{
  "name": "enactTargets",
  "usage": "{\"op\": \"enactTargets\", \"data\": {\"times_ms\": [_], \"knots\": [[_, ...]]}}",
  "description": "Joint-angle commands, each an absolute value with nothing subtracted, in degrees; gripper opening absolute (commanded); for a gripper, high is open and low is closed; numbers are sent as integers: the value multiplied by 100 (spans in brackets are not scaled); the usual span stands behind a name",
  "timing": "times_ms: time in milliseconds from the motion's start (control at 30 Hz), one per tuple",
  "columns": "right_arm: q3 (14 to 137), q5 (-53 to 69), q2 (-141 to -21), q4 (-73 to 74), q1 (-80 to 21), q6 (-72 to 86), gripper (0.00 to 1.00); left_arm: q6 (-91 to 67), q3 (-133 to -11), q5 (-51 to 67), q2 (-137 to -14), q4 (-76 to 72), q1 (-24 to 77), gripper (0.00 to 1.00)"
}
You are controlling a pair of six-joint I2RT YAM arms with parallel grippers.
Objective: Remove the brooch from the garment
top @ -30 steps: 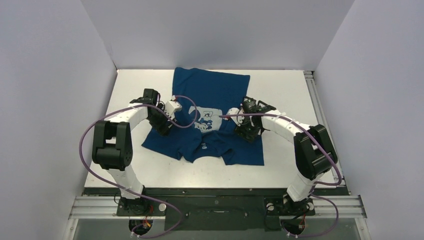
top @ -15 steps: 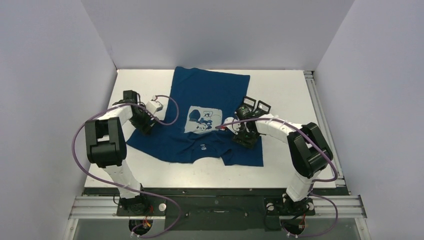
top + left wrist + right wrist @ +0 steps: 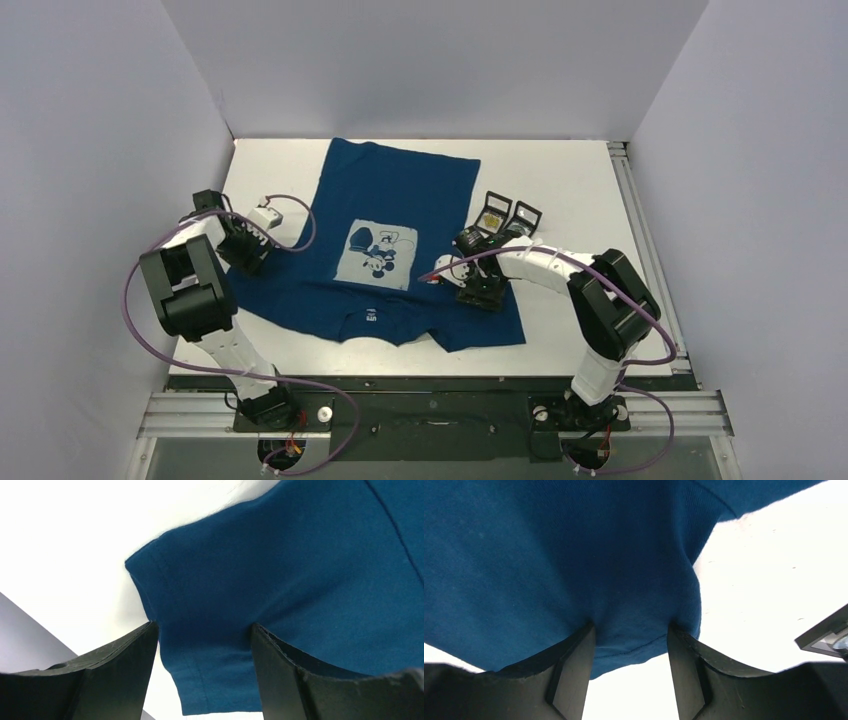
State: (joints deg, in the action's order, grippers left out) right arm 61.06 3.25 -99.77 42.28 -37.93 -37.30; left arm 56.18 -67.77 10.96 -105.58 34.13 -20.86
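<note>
The garment [image 3: 400, 195], a dark blue T-shirt with a pale blue mouse print [image 3: 372, 252], lies spread flat on the white table with its collar toward the arms. I see no brooch on it in any view. My left gripper [image 3: 245, 258] rests on the left sleeve. In the left wrist view its jaws [image 3: 204, 627] are apart, with the tips on the sleeve cloth [image 3: 280, 580]. My right gripper [image 3: 480, 292] rests on the right sleeve. In the right wrist view its jaws [image 3: 630, 625] are apart, with the tips pressing puckered cloth [image 3: 574, 555].
Two small open black boxes stand just right of the shirt, with something gold [image 3: 491, 219] inside one; a box's corner shows in the right wrist view [image 3: 824, 635]. Grey walls close in three sides. A metal rail [image 3: 630, 200] runs along the table's right edge.
Both grippers have moved left and toward the near edge, and the shirt has slid left with them and spread flatter. The black boxes now stand uncovered beside the right arm.
</note>
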Motion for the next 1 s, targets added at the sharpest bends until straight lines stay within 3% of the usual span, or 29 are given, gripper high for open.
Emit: {"op": "enactTargets", "data": {"times_ms": [0,300,433,600,700,833,967], "knots": [[5853,454,-10088,5156,-3789,-3813,51,6096,-6856,532,-10975,3693,-2401,64],[5834,163,-10181,5445,-3730,-4022,49,6074,-7158,530,-11198,3796,-2452,65],[6105,369,-9926,5518,-3557,-3987,49,6095,-7216,878,-11066,4064,-2452,70],[6896,1744,-9508,5762,-3502,-3777,50,6159,-7042,1946,-10087,4676,-2242,85],[7339,2170,-9392,5330,-3490,-3095,50,6225,-6912,2777,-9412,5101,-2018,88],[7879,2224,-9585,4419,-3422,-2014,50,6319,-6610,3682,-8632,5607,-1416,88],[8606,2114,-10251,3835,-3260,-1179,49,5842,-5947,4042,-7690,5511,-147,82]]}}
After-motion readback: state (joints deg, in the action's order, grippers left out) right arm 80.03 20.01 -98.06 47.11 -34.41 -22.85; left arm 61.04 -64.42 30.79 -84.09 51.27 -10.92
